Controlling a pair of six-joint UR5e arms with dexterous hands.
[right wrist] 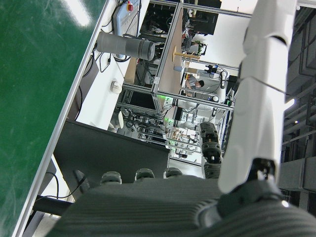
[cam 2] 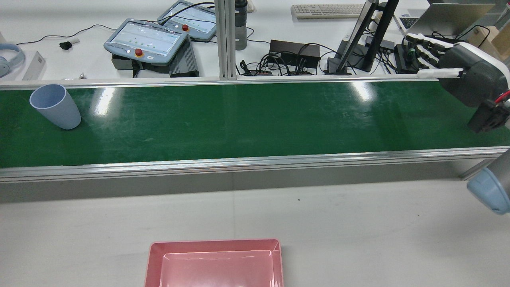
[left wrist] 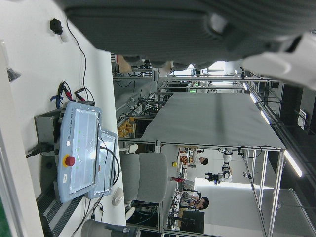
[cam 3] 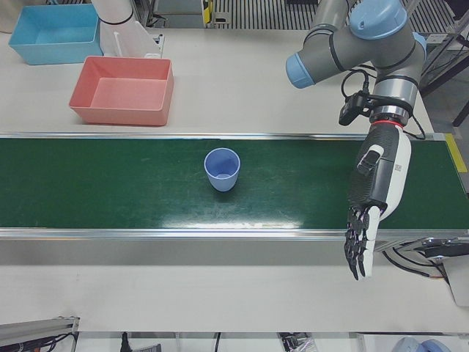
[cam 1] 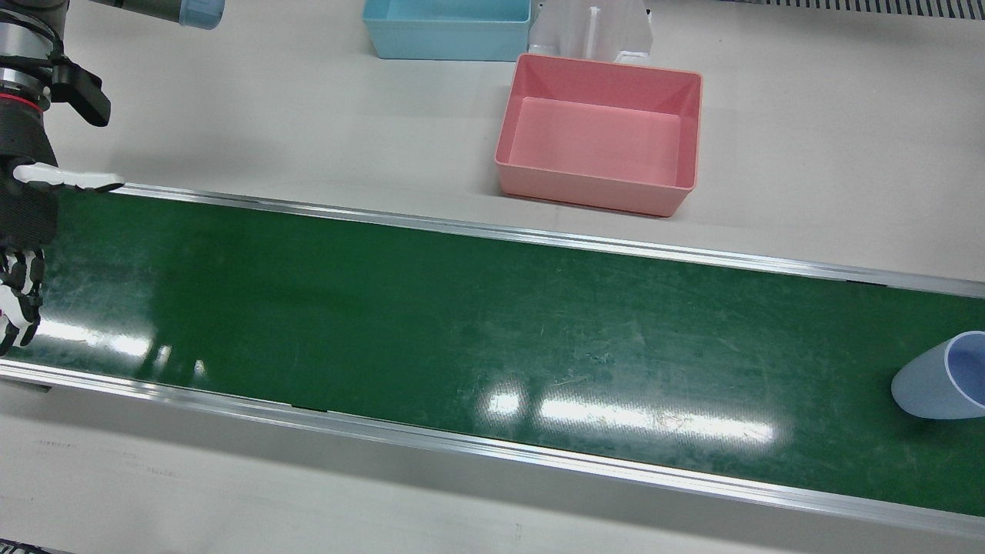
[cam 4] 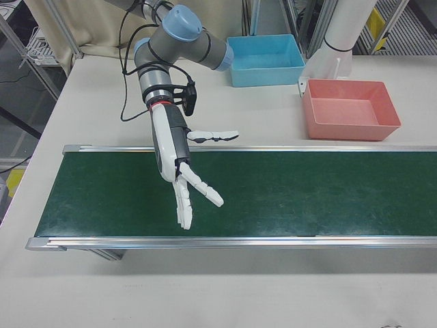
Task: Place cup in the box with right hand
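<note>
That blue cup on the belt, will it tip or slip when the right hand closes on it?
The cup stands upright, mouth up, and narrows toward its base, so a push near the rim would probably tip it. Its smooth tapered wall looks like thin plastic, likely light, and may slide upward out of a squeeze. The right hand is open and far from it.

Robotics laboratory: long green conveyor belt with aluminium rails [cam 2: 239, 119], grey teach pendants with red stop buttons [cam 2: 145, 40], tangled black cables [cam 2: 279, 63], white computer keyboard [cam 2: 326, 10].
</note>
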